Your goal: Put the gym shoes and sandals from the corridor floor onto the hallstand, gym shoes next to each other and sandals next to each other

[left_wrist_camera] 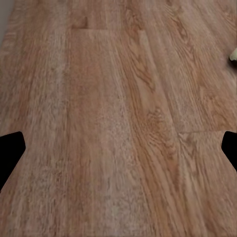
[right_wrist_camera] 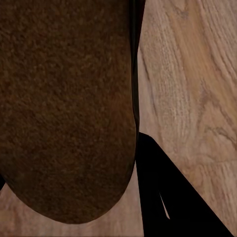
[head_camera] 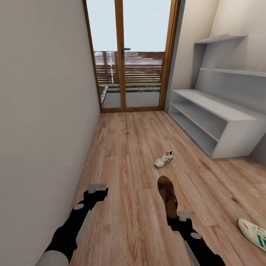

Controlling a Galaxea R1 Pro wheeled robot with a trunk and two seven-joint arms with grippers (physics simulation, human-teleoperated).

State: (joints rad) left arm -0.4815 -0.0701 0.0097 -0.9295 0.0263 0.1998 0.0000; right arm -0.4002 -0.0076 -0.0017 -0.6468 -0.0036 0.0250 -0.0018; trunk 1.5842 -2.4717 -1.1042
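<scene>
My right gripper (head_camera: 174, 217) is shut on the heel end of a dark brown sandal (head_camera: 167, 195), which points forward above the corridor floor (head_camera: 125, 155). In the right wrist view the sandal (right_wrist_camera: 64, 108) lies against one black finger (right_wrist_camera: 160, 192). One white gym shoe (head_camera: 164, 159) lies on the floor ahead of it. The other gym shoe (head_camera: 254, 232) lies at the lower right. The grey hallstand (head_camera: 221, 111) stands along the right wall with bare shelves. My left gripper (head_camera: 97, 190) hovers open over bare planks, its fingertips (left_wrist_camera: 11, 148) spread wide.
A plain wall (head_camera: 40, 111) runs close along the left. A glazed wooden door (head_camera: 129, 55) closes the far end of the corridor. Floating shelves (head_camera: 221, 38) hang above the hallstand's bench. A sliver of a white shoe (left_wrist_camera: 233, 55) shows in the left wrist view.
</scene>
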